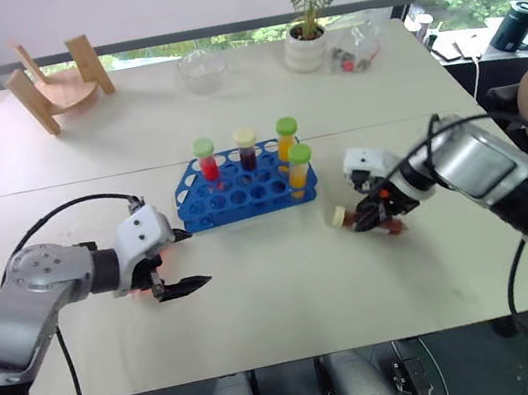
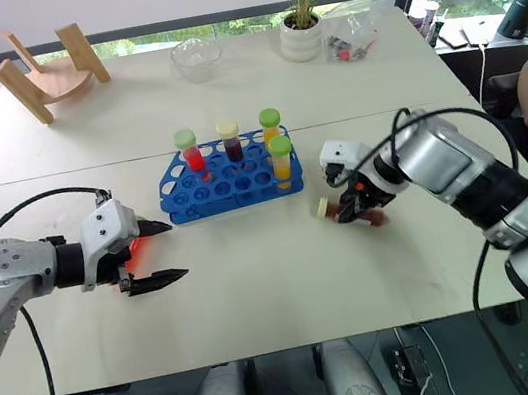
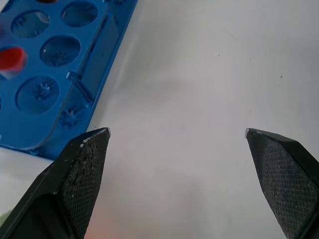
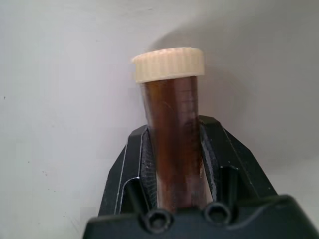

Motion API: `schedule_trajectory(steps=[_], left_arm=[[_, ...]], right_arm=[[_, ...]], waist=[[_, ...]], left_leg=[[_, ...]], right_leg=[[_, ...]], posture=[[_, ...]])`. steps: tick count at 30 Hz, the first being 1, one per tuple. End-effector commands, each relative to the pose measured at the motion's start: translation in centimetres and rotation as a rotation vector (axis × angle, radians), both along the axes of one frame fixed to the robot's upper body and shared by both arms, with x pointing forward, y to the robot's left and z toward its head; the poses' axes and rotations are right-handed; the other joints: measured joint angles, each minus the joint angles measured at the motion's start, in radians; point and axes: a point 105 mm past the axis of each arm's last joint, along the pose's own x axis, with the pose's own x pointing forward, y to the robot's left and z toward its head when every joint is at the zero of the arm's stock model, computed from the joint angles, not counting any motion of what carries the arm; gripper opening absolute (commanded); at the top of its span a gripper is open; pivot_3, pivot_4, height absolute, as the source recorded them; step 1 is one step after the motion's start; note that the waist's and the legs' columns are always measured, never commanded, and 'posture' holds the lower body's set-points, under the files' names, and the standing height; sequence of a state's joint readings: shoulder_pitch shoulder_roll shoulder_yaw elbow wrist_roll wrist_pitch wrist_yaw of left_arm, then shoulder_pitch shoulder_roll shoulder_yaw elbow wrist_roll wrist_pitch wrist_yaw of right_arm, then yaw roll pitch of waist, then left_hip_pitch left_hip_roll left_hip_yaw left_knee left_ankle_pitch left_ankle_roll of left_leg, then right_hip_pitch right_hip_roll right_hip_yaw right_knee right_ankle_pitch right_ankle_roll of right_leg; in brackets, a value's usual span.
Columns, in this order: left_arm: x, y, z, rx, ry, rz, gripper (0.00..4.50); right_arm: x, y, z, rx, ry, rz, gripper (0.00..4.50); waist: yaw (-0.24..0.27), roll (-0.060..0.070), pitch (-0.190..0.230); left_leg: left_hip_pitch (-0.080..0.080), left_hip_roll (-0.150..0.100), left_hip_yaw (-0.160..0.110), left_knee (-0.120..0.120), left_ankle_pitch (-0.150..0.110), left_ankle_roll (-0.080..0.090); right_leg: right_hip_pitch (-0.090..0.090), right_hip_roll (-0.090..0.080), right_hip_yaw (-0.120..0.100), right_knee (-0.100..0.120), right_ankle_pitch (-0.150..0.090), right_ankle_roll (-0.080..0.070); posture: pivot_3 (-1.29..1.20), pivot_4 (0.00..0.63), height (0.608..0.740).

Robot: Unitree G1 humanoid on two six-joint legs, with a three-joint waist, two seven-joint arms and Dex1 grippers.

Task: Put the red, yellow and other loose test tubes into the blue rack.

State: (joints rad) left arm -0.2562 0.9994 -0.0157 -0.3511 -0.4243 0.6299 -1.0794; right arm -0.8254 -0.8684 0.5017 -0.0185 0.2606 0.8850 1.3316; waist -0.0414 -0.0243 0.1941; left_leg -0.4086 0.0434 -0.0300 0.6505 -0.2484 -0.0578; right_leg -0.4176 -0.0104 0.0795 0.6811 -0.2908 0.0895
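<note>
R gripper [image 4: 174, 164] is clamped on a brown-liquid tube w/ cream cap [image 4: 172, 114], held on its side a little above the tabletop [image 1: 290, 294] just right of the blue rack [image 1: 244, 196], cap end toward the rack. Risks, as judgement: tube is gripped around mid-body w/ both ends sticking out, so it could pivot or slip in the jaws while carried; it needs turning upright before insertion, and a tilted entry could jam on a hole rim or shove the light rack; R arm coming in from the right could also knock the front green-cap yellow tube [image 1: 299, 169]. L gripper [image 2: 156, 251] hangs spread wide, holding nothing, by the rack's left end, so it could bump the rack too. Rack contents: green-cap red tube [image 1: 207, 162], cream-cap dark tube [image 1: 247, 149], green-cap yellow tube at back [image 1: 286, 141], plus the front one; all upright, many holes free. Clear bowl [image 1: 202, 70] at the back looks empty.
</note>
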Motion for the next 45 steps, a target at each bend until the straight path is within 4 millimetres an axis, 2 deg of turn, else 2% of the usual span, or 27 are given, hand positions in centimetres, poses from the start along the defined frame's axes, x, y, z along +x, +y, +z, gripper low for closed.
schedule_trajectory(steps=[1, 3, 7, 12, 18, 22, 31, 45], left_arm=[[1.4, 2.1, 2.6, -0.033, -0.035, 0.061, 4.5], [2.0, 3.3, 3.9, -0.066, -0.034, 0.093, 4.5], [2.2, 4.4, 5.0, -0.09, -0.018, 0.107, 4.5], [2.0, 4.8, 5.0, -0.034, 0.003, 0.101, 4.5], [2.0, 4.5, 5.1, -0.019, -0.001, 0.09, 4.5], [2.0, 4.3, 4.9, -0.025, -0.002, 0.094, 4.5], [2.0, 4.4, 4.8, -0.033, -0.009, 0.111, 4.5], [2.3, 4.2, 5.2, -0.03, -0.016, 0.106, 4.5]], right_arm=[[-2.9, 7.4, 10.2, 0.587, -0.271, 0.198, 0.83], [-2.6, 9.3, 12.2, 0.797, -0.397, 0.099, 0.83], [-0.7, 11.2, 12.5, 0.993, -0.542, -0.145, 0.83], [1.8, 14.1, 10.1, 1.023, -0.731, -0.362, 0.83], [2.8, 15.4, 7.0, 1.016, -0.739, -0.423, 0.83], [2.9, 15.4, 5.7, 0.98, -0.76, -0.397, 0.83], [4.2, 14.1, 3.9, 0.924, -0.81, -0.439, 0.83], [4.9, 13.7, 2.1, 0.886, -0.836, -0.482, 0.83]], waist=[[-0.02, 0.001, 0.001], [-0.03, 0.0, 0.0], [-0.021, 0.0, 0.0], [-0.026, 0.0, 0.0], [-0.027, 0.0, 0.0], [-0.028, 0.0, 0.0], [-0.028, 0.0, 0.0], [-0.028, 0.0, 0.0]], left_leg=[[0.001, 0.002, 0.001, -0.001, 0.0, 0.0], [0.001, 0.005, -0.002, -0.001, 0.0, 0.0], [0.0, 0.008, -0.006, -0.003, 0.0, 0.0], [-0.002, 0.007, -0.001, -0.003, 0.0, -0.001], [-0.002, 0.008, -0.001, -0.004, 0.0, -0.001], [-0.002, 0.008, -0.001, -0.004, 0.0, -0.001], [-0.002, 0.008, -0.001, -0.004, 0.0, -0.001], [-0.001, 0.008, -0.001, -0.003, 0.0, -0.001]], right_leg=[[-0.001, 0.002, 0.0, 0.001, 0.0, 0.0], [-0.002, 0.006, 0.0, 0.004, 0.001, -0.002], [-0.003, 0.011, -0.002, 0.004, 0.001, -0.006], [-0.007, 0.009, 0.001, 0.003, 0.001, -0.006], [-0.007, 0.01, 0.001, 0.004, 0.001, -0.006], [-0.007, 0.01, 0.001, 0.004, 0.001, -0.006], [-0.007, 0.01, 0.001, 0.004, 0.001, -0.006], [-0.007, 0.01, 0.001, 0.004, 0.001, -0.006]], posture=[[0.0, 0.15, 0.74], [0.0, 0.15, 0.74], [0.0, 0.15, 0.74], [0.0, 0.15, 0.74], [0.0, 0.15, 0.74], [0.0, 0.15, 0.74], [0.0, 0.15, 0.74], [0.0, 0.15, 0.74]])
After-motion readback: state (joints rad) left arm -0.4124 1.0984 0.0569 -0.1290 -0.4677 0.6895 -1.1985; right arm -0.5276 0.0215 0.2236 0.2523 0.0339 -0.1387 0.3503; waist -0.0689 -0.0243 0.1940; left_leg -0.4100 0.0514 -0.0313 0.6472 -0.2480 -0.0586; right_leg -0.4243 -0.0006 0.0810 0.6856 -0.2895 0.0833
